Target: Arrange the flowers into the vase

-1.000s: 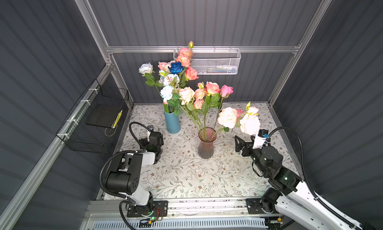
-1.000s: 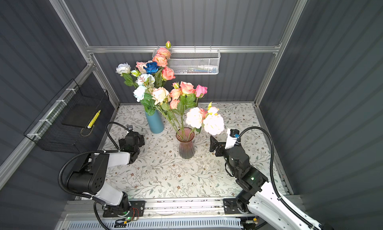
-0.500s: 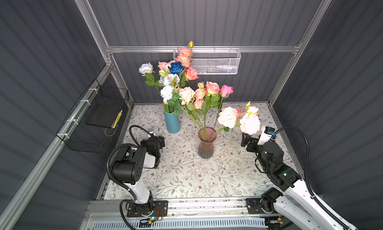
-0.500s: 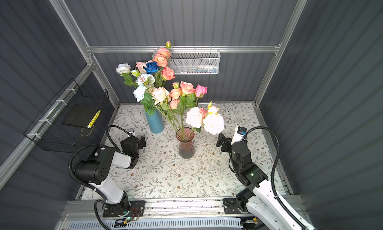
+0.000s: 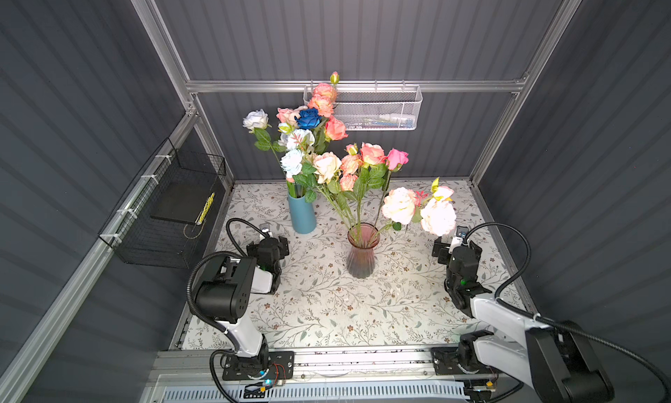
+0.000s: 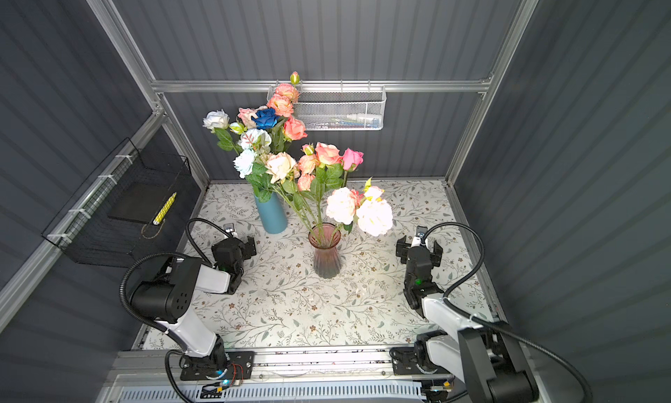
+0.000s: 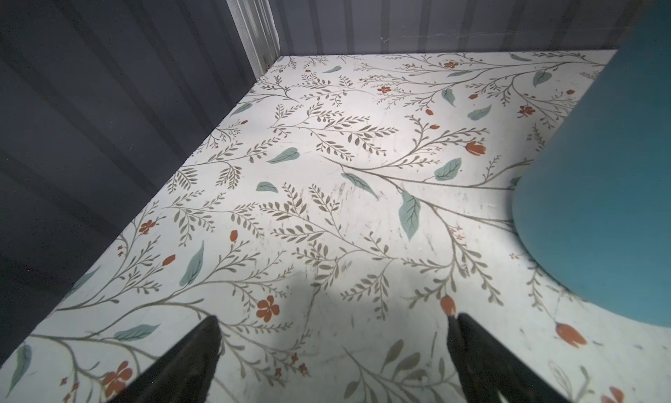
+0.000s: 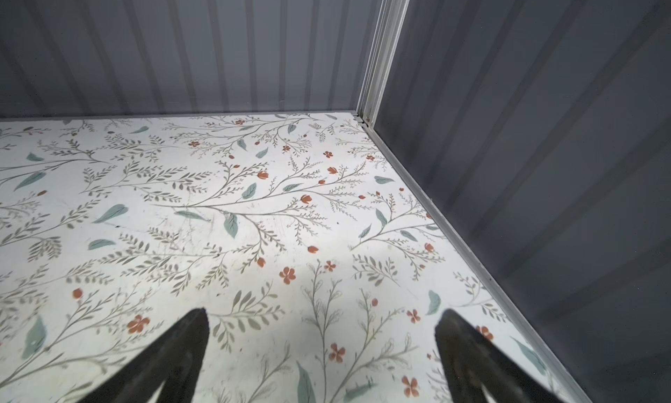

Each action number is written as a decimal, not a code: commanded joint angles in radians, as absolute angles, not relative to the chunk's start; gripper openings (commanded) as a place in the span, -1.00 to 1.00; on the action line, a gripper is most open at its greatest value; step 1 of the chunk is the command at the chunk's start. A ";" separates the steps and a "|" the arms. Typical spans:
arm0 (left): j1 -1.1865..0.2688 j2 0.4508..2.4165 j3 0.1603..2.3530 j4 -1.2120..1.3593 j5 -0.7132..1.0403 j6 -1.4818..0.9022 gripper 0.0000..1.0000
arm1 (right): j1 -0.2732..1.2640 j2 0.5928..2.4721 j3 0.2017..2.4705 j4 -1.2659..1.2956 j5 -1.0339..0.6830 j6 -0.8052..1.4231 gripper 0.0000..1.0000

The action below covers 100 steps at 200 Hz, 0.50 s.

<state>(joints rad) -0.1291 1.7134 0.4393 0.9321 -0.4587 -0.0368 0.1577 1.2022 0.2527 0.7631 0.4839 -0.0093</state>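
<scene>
Now both arms' jaws are hanging spread wide over the floral-print counter, flanking the pink ribbed-glass vase of long-stemmed roses.

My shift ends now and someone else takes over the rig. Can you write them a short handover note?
Left gripper: open, empty, low over the table beside the blue vase.
Right gripper: open, empty, low over the table's right side.
Flowers: all in view stand in the blue vase or the pink glass vase; none lies on the table.
Done: apparently every stem is placed.
Left: nothing visible to pick up; perhaps only tidying.
</scene>
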 commanded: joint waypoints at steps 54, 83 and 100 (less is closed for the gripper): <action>-0.122 1.716 0.451 0.952 -0.459 -0.037 0.99 | -0.040 1.434 0.286 1.009 0.124 0.077 0.98; -0.121 1.717 0.451 0.951 -0.459 -0.037 0.99 | -0.056 1.450 0.306 0.995 0.131 0.098 0.98; -0.122 1.716 0.451 0.952 -0.459 -0.037 0.99 | -0.056 1.458 0.300 1.022 0.132 0.097 0.98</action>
<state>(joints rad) -0.1291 1.7134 0.4393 0.9318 -0.4587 -0.0368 -0.0540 1.4574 0.2920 1.0203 0.1642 0.0746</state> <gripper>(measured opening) 0.997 0.989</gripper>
